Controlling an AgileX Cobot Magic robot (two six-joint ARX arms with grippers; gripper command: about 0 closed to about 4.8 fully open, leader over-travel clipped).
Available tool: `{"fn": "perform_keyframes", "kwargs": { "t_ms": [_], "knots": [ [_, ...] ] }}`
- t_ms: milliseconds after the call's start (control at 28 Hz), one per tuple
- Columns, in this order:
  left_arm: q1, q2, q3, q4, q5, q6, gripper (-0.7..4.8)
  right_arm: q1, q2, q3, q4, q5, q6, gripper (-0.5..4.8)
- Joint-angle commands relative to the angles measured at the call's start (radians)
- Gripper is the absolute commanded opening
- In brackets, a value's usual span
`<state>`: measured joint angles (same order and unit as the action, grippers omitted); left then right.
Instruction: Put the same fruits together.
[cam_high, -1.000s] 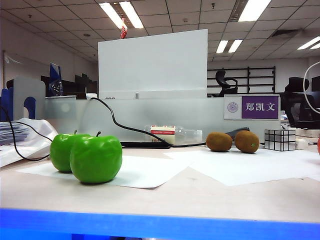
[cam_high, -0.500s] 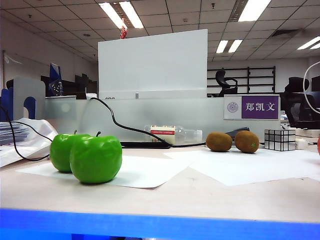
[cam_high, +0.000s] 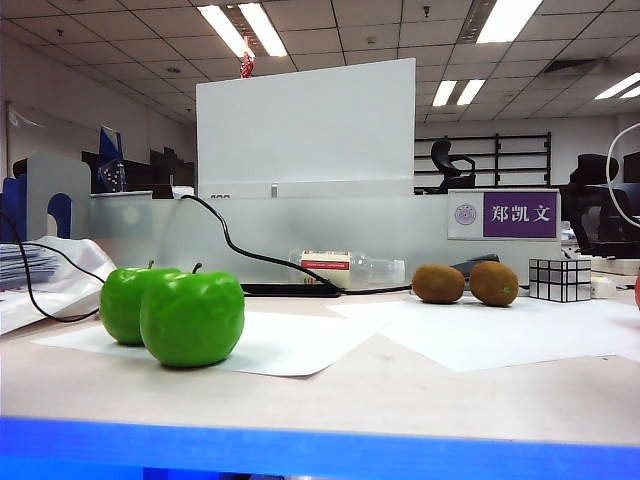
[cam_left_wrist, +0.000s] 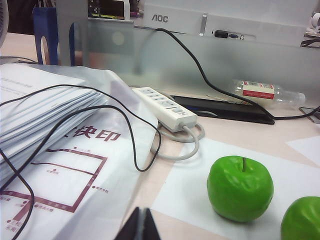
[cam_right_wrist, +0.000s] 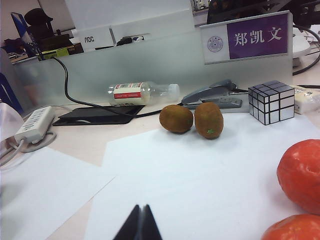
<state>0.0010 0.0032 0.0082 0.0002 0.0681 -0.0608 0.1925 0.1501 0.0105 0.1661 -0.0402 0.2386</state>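
Sitting paired already, the apples (cam_high: 175, 312) at lower left and kiwis (cam_high: 466, 283) at centre right could roll apart if nudged, since the left gripper (cam_left_wrist: 142, 226) and right gripper (cam_right_wrist: 141, 224) are pinched shut, empty.

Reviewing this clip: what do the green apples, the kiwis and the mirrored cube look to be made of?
Green apples: probably plastic replicas, glossy and uniformly bright, with faintly dented skin.
Kiwis: matte, brown, fuzzy-looking skin; real or fake is unclear.
Mirrored cube: likely plastic with silver reflective faces and dark seams.
Left tool and right tool hang shut, touching nothing.
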Motion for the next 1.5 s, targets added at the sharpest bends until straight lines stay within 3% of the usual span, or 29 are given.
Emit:
{"fn": "perform_keyframes", "kwargs": {
  "t_ms": [36, 500, 571, 714, 1035, 1499],
  "knots": [
    [0.000, -0.002, 0.001, 0.008, 0.004, 0.001, -0.04, 0.000, -0.001, 0.001, 0.010, 0.004, -0.004, -0.01],
    [0.000, -0.002, 0.001, 0.008, 0.004, 0.001, -0.04, 0.000, -0.003, 0.001, 0.010, 0.004, -0.004, -0.01],
    [0.000, -0.002, 0.001, 0.008, 0.004, 0.001, -0.04, -0.004, -0.024, 0.001, 0.004, 0.018, -0.059, -0.01],
    [0.000, -0.002, 0.001, 0.008, 0.004, 0.001, -0.04, -0.056, -0.116, 0.001, -0.095, 0.056, -0.151, -0.01],
    [0.000, -0.002, 0.001, 0.008, 0.004, 0.001, -0.04, -0.200, -0.149, 0.001, -0.165, 0.064, -0.152, -0.01],
    [0.000, -0.002, 0.001, 0.008, 0.003, 0.000, -0.04, -0.200, -0.149, -0.005, -0.171, 0.040, -0.153, -0.01]
  ]
}}
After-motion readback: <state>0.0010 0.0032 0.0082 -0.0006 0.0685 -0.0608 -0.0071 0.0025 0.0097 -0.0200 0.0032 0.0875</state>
